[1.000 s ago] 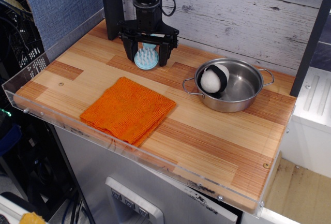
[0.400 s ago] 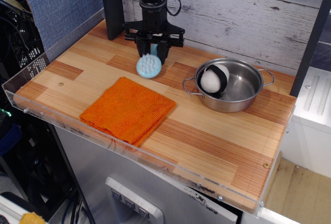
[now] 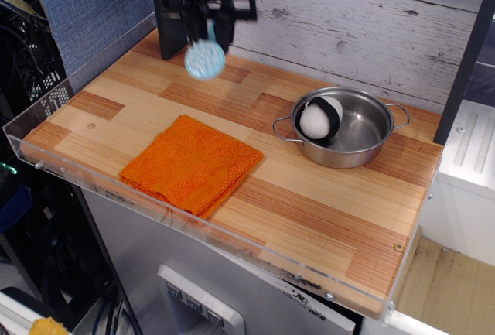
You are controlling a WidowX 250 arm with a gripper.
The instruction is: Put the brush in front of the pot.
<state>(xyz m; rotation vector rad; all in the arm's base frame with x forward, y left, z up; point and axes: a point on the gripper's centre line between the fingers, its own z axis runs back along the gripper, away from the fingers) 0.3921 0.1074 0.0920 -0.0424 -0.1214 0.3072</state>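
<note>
Fingers (image 3: pixel 207 22) blurred, brush (image 3: pixel 205 59) handle hidden

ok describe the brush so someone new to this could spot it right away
Start at the wooden table and look to its back left, near the grey plank wall. The brush hangs above the surface, held in the end effector. It is the only light-blue thing, small and round-headed.
</note>
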